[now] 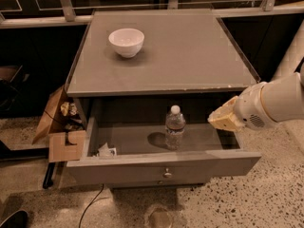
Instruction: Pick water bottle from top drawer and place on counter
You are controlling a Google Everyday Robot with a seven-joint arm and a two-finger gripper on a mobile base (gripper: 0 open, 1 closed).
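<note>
The drawer [161, 167] stands pulled open, its front panel with the small knob [166, 174] facing the camera. The bottle [175, 127] stands upright inside the drawer, near the middle of its floor and a little right of centre, white cap on top. It casts a shadow to its left. Nothing touches it.

The gripper [224, 117] hangs over the right end of the drawer, above its right wall, apart from the bottle and to its right. It is clenched. It holds nothing. The white arm [275, 101] reaches in from beyond the drawer's right side.

A crumpled white scrap [106, 150] lies in the drawer's front left corner. The counter [190, 56] spans above and behind the drawer, and a white bowl [126, 42] sits on it, over the drawer's left half and far back. An open cardboard box [59, 127] lies on the floor just left of the drawer. A thin cable [92, 205] trails on the floor below the drawer's front.
</note>
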